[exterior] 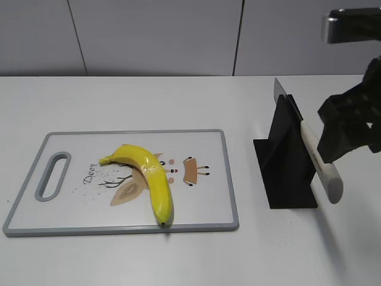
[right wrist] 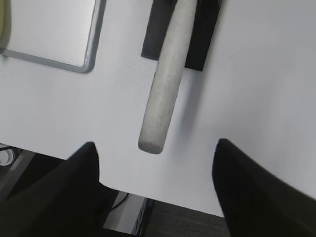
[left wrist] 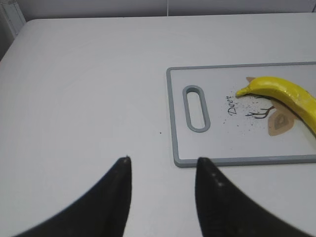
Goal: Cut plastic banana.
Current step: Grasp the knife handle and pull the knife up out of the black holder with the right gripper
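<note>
Nearest the exterior camera: front rim of the cutting board (exterior: pixel 119 229) on the white counter (exterior: pixel 178 262). Plastic banana (exterior: pixel 149 179) lies on the board, whole, dark tip at 6 o'clock near the front rim. Knife (exterior: pixel 318 161) sits in black stand (exterior: pixel 286 161) at 3 o'clock of board, pale handle (right wrist: pixel 165 84) sticking out. Right end effector (right wrist: pixel 155 153) wide open, empty, fingers either side of handle end, not touching. Left end effector (left wrist: pixel 163 170) open, empty, over bare counter at 9 o'clock of board. Progress: nothing cut, knife not yet grasped; grasp, carry, cut all remain.
</note>
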`<act>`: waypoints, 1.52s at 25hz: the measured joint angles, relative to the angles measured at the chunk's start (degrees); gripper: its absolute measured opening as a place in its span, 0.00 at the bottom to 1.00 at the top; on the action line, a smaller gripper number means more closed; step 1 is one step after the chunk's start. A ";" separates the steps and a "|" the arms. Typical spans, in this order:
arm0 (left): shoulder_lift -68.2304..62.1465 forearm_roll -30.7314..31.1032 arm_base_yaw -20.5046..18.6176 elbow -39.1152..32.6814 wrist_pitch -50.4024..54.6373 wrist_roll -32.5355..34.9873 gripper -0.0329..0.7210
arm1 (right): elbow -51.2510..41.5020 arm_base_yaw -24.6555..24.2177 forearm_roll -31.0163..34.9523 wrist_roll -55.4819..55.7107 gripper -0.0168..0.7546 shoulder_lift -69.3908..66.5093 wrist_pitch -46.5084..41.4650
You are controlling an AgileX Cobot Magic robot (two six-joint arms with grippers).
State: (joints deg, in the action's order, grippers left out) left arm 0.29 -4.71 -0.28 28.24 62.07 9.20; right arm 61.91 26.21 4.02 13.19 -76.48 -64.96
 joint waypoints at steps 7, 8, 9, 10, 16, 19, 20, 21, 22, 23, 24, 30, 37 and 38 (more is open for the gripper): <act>0.00 0.00 0.00 0.00 0.00 0.00 0.59 | 0.10 0.00 -0.38 0.44 0.76 -8.75 2.71; 0.00 0.00 0.00 0.00 0.00 0.00 0.59 | 0.10 0.00 -0.44 0.62 0.76 -9.83 3.37; 0.00 0.00 0.00 0.00 0.00 0.00 0.59 | 0.10 0.00 -0.50 1.08 0.76 -10.71 3.95; 0.00 0.00 0.00 0.00 0.00 0.00 0.59 | 0.10 0.00 -0.77 1.63 0.76 -11.76 4.30; 0.00 0.00 0.00 0.00 0.00 0.00 0.59 | 0.10 0.00 -3.19 5.32 0.72 -16.92 5.08; 0.00 0.00 0.00 0.00 0.00 0.00 0.59 | 0.10 0.00 -3.26 6.64 0.63 -18.80 5.14; 0.00 0.00 0.00 0.00 0.00 0.00 0.59 | 0.10 0.00 -3.26 7.30 0.59 -19.08 5.21; 0.00 0.00 0.00 0.00 0.00 0.00 0.59 | 0.10 0.00 -3.20 8.06 0.53 -19.35 5.21; 0.00 0.00 0.00 0.00 0.00 0.00 0.59 | 0.10 0.00 -3.14 8.65 0.46 -19.42 5.16; 0.00 0.00 0.00 0.00 0.00 0.00 0.59 | 0.10 0.00 -3.02 9.25 0.36 -19.42 5.17; 0.00 0.00 0.00 0.00 0.00 0.00 0.59 | 0.15 0.00 -2.84 10.11 0.26 -19.42 4.99; 0.00 0.00 0.00 0.00 0.00 0.00 0.59 | 0.20 0.00 -1.94 11.30 0.27 -19.36 5.11; 0.00 0.00 0.00 0.00 0.00 0.00 0.59 | 0.20 0.00 -0.72 11.83 0.27 -15.01 5.04; 0.00 0.00 0.00 0.00 0.00 0.00 0.59 | 0.20 0.00 -0.67 11.87 0.27 -14.22 5.04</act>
State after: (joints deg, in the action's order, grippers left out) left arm 0.29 -4.71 -0.28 28.24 62.07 9.20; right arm 62.10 26.21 3.35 25.06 -90.70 -59.92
